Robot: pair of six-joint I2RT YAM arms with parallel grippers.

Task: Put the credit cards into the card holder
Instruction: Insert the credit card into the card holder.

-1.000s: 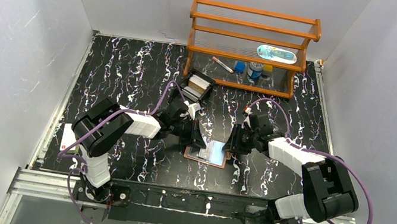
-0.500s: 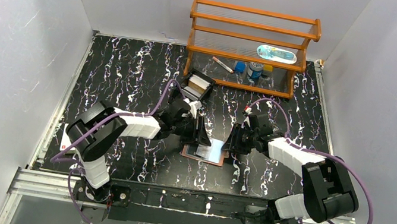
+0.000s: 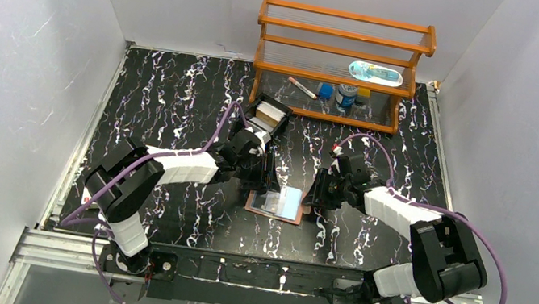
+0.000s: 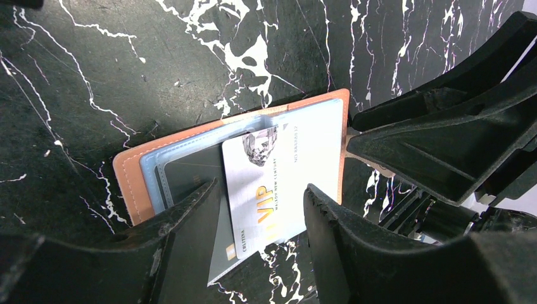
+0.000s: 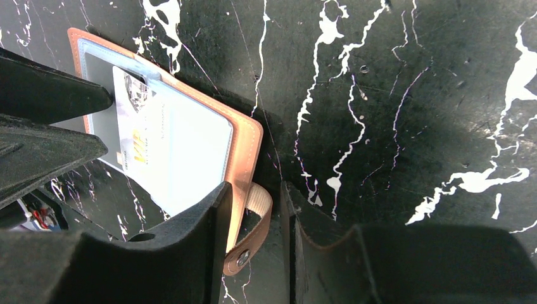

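Observation:
The tan leather card holder [image 3: 297, 215] [image 4: 130, 177] [image 5: 244, 142] lies open on the table between both arms, its pale blue pockets facing up. A white VIP credit card [image 4: 278, 171] [image 5: 136, 142] sticks partway out of a pocket, and a grey card [image 4: 220, 263] lies under it. My left gripper [image 3: 266, 178] [image 4: 263, 190] is open, with a finger on each side of the white card. My right gripper [image 3: 316, 196] [image 5: 254, 190] is narrowly open around the holder's snap tab [image 5: 253, 221], which curls unsqueezed between the fingers. The left finger rests at the holder's edge.
A black open tray [image 3: 284, 118] holding more cards stands just behind the left gripper. A wooden rack [image 3: 341, 65] with small items stands at the back. A white card-like piece [image 3: 91, 187] lies at the table's left edge.
My left gripper has drawn back a little but is still over the holder. The card holder has turned slightly. The right arm has not moved.

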